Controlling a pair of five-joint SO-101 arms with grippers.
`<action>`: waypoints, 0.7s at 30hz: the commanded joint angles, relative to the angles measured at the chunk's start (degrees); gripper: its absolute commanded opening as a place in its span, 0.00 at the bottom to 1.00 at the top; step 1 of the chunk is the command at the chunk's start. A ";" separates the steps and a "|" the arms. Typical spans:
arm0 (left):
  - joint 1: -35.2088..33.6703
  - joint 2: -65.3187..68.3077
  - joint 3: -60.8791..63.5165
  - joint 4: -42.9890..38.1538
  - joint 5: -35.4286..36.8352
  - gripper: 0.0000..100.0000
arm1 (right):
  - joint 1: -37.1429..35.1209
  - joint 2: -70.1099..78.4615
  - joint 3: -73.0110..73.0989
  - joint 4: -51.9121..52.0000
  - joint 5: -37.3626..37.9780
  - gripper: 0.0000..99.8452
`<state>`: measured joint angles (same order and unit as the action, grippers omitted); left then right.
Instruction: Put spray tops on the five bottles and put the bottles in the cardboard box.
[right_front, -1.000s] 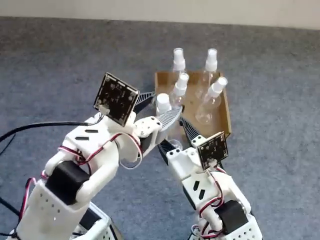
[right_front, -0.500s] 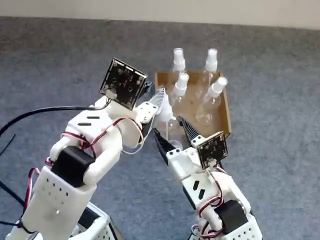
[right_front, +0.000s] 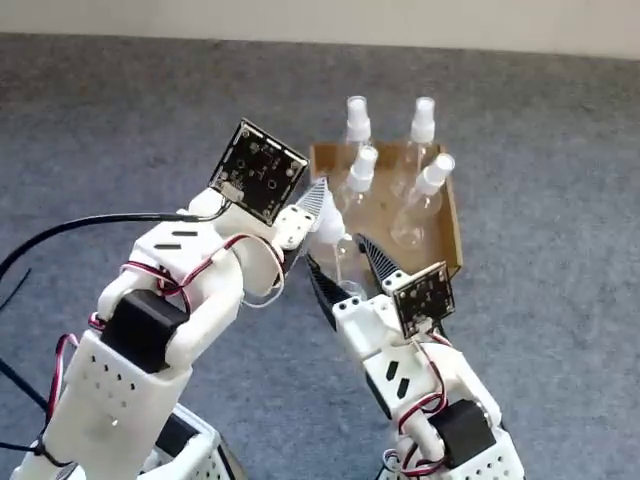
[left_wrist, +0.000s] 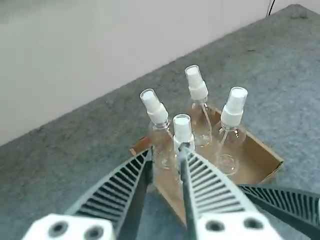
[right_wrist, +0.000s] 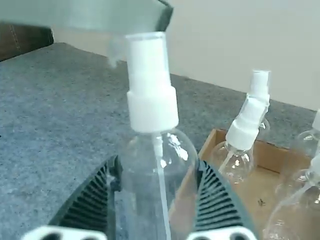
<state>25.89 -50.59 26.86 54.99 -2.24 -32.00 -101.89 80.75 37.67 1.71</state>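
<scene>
Low in the centre, we see the right gripper (right_wrist: 157, 172) clamped on a clear bottle (right_wrist: 155, 200) that wears its spray top (right_wrist: 150, 85). Just above it hangs the left gripper (left_wrist: 165, 152), fingers a sliver apart. Beyond, at upper right, four topped bottles (right_front: 362, 170) sit in the cardboard box (right_front: 455, 215).

The high camera looks down from above and behind both arms, over the grey counter (right_front: 120, 120) toward the far cardboard box (right_front: 383, 205). The left wrist camera looks along its hand (left_wrist: 165, 151) down at that box. The right wrist camera sits low, close behind its hand (right_wrist: 159, 172) and bottle (right_wrist: 155, 150), facing the same box.
</scene>
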 joint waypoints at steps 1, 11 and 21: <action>-7.43 -4.00 -4.88 2.37 -0.62 0.09 | 3.82 -0.13 -1.19 -0.04 -0.18 0.00; -22.02 -18.77 11.56 9.05 -0.62 0.19 | 5.49 22.81 -22.37 0.13 -0.18 0.00; -17.54 -38.02 35.12 5.01 -0.26 0.20 | -1.89 61.93 -57.36 10.15 -0.53 0.01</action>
<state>5.14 -81.27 57.45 62.20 -2.59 -29.98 -48.70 35.82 44.26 1.71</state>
